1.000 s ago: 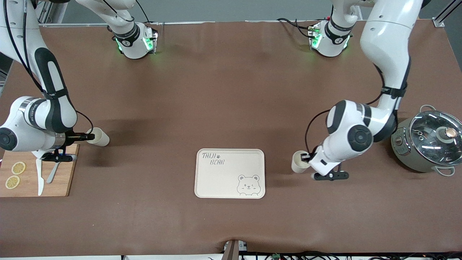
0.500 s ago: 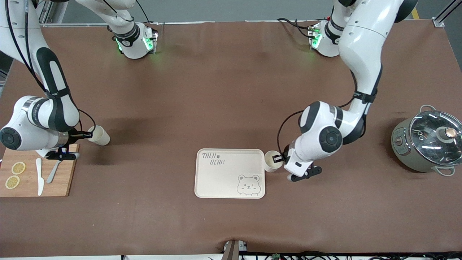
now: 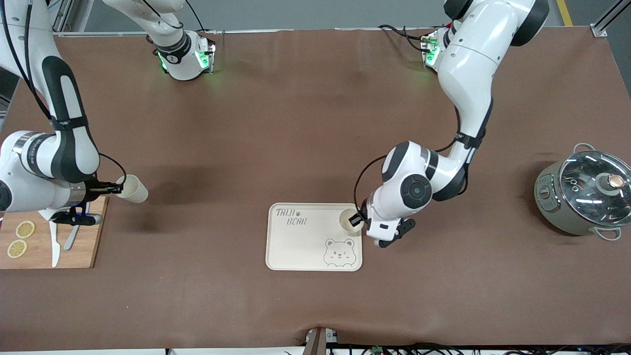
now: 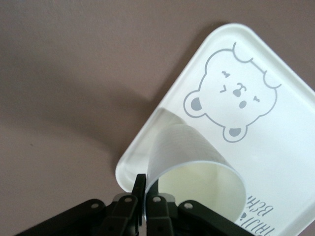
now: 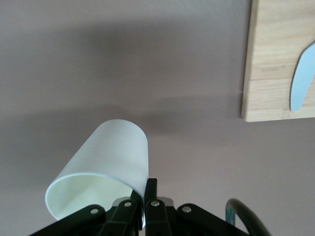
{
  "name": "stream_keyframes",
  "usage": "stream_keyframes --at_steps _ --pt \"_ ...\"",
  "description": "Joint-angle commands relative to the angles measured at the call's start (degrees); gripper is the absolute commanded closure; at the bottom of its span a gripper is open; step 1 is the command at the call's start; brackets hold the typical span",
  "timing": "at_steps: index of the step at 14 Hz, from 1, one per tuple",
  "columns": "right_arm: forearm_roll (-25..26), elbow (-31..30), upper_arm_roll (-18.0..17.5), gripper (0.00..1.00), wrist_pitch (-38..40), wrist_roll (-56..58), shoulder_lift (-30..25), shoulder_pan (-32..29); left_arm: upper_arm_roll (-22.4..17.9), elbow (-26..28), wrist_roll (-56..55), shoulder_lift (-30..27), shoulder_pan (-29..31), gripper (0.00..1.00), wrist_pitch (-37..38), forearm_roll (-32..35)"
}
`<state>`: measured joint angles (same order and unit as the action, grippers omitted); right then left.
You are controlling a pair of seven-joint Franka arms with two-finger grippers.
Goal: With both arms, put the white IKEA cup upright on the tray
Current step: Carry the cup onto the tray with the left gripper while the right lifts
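The right arm bends low at its end of the brown desk (image 3: 305, 123); its right hand (image 3: 116, 188) pinches the rim of a smooth white cup (image 3: 133, 189), tilted above the desk just beside the wooden cutting board (image 3: 84, 246). The cream tray (image 3: 300, 246) has a raised rim and bear drawing. The left hand (image 3: 359, 221) grips a second cup (image 3: 349, 220) by its rim over the tray's edge; the left wrist view shows its thin wall clamped.
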<state>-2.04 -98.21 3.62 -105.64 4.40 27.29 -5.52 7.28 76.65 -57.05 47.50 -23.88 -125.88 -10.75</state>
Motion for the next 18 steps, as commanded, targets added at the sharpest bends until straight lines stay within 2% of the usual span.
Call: stream_keyframes --at_steps 1,3,4,6,7,9,12,15,18 --pt "-1.47 1.70 -0.11 1.00 1.22 -3.86 -0.13 1.74 -0.95 -3.08 -2.79 2.77 -1.61 1.00 0.90 -1.12" --pt "-4.71 2.85 -0.11 1.00 1.05 -8.06 0.13 3.49 -0.95 -2.82 -2.97 2.87 -1.26 1.00 1.07 -1.12" --pt "-5.86 3.98 -0.11 1.00 1.05 -10.79 0.48 5.07 -0.95 -2.73 -2.97 2.78 -1.17 0.95 1.16 -1.03" --pt "-6.14 6.70 -0.02 1.00 0.96 -16.23 2.23 8.50 -0.95 -2.73 -2.97 2.51 -0.91 0.45 1.25 -0.86" --pt "-6.22 8.46 -0.11 1.00 0.96 -19.31 3.55 9.73 -1.04 -2.73 -2.97 2.25 -0.91 0.00 1.25 -0.59" --pt "-7.79 10.84 -0.20 1.00 0.87 -24.41 6.27 12.28 -1.04 -2.73 -2.89 1.03 -1.00 0.00 1.34 0.46" --pt "-16.75 13.30 -0.11 1.00 0.61 -31.35 9.00 15.53 -2.61 -2.82 -2.62 -2.13 -0.65 0.00 5.80 1.25" --pt "-17.74 16.47 -0.28 1.00 0.43 -41.80 10.68 19.22 -4.12 -2.73 -1.40 -6.17 -0.30 0.00 7.14 2.48" --pt "-19.31 20.68 -0.28 1.00 -0.09 -52.09 12.96 23.00 -3.94 -1.85 -1.22 -10.48 1.55 0.00 9.59 6.96"
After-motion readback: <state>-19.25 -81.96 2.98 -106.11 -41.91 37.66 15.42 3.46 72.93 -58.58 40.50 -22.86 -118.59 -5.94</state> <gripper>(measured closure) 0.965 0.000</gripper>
